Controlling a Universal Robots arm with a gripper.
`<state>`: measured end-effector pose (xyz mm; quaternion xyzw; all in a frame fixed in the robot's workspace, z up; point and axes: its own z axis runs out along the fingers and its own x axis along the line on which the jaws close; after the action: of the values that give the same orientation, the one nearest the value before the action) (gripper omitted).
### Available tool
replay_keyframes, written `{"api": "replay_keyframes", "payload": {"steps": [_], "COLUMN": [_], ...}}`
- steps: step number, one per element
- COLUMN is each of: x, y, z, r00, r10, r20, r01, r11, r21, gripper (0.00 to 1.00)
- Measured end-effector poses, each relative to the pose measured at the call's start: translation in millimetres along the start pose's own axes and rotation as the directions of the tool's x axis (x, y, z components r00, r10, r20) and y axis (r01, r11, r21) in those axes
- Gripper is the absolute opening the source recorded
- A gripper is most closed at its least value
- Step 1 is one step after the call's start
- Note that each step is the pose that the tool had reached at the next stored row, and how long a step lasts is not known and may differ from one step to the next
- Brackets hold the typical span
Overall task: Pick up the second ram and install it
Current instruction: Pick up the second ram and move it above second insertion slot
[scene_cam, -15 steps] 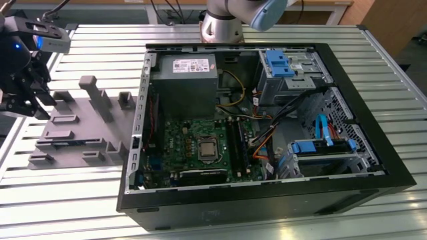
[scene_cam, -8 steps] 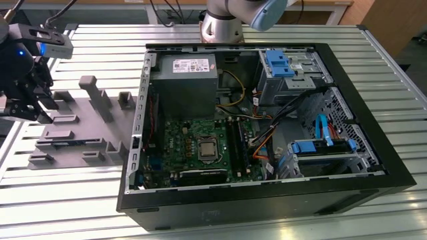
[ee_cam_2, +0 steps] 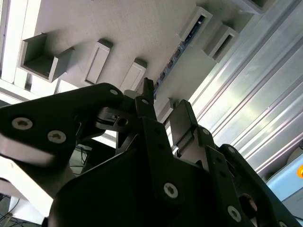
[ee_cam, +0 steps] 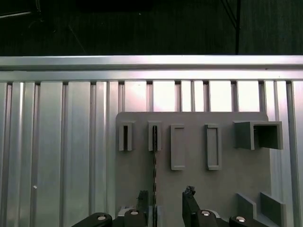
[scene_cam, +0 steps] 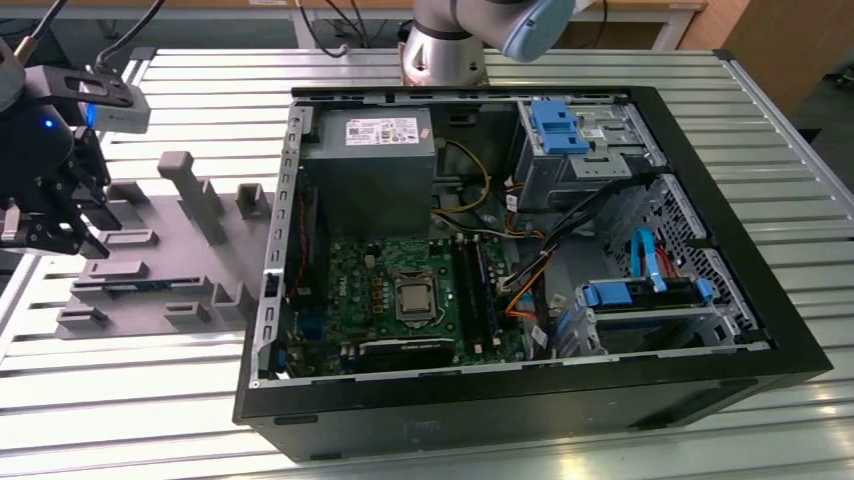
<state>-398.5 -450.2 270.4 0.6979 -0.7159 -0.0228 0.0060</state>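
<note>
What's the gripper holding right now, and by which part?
Nothing yet, it seems. The fingers stand apart on either side of the second ram, which sits on edge in the gray holder.

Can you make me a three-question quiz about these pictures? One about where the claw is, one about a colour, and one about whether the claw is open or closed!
1. Where is the claw?
A. Touching the blue brackets
B. Over the gray holder
C. On the floor

2. What colour is the big board in the computer?
A. Green
B. Pink
C. White

3. How is the claw?
A. Shut on a cable
B. Shut on a screwdriver
C. Open

Answers:
1 B: in the exterior view the claw hangs over the gray holder, to the exterior view's left of the computer case.
2 A: the big board is plainly green.
3 C: in the first wrist view its fingers stand apart, and the thin edge of the second ram, upright in a holder slot, shows in the gap between them.
</note>
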Motion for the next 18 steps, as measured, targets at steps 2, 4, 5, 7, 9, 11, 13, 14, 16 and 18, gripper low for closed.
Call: {"api": "replay_keyframes", "payload": {"steps": [2,4,5,7,9,11,13,14,16,18], "x": [0.0,0.0,0.0,0.0,0.4,1.2,2.1,2.7,4.1,5.6], "y": [0.0,-0.1,-0.1,-0.1,-0.2,-0.4,-0.5,-0.7,-0.8,-1.0], "z": [0.0,0.1,0.2,1.6,3.9,7.2,10.9,12.7,16.2,19.8], "r00": [1.0000,1.0000,1.0000,1.0000,1.0000,1.0000,1.0000,1.0000,1.0000,1.0000], "r10": [0.000,0.000,0.000,0.000,0.000,0.000,0.001,0.001,0.001,0.001], "r20": [0.0001,0.0001,0.0001,0.0004,0.0001,0.0001,0.0001,0.0002,0.0001,0.0005], "r01": [0.000,0.000,0.000,0.000,0.000,0.000,-0.001,-0.001,-0.001,-0.001], "r11": [1.0000,1.0000,1.0000,1.0000,1.0000,1.0000,1.0000,1.0000,1.0000,1.0000], "r21": [0.0000,0.0001,0.0001,0.0005,0.0002,0.0001,0.0002,0.0002,0.0002,0.0004], "gripper": [0.42,0.42,0.42,0.42,0.42,0.42,0.42,0.42,0.42,0.42]}}
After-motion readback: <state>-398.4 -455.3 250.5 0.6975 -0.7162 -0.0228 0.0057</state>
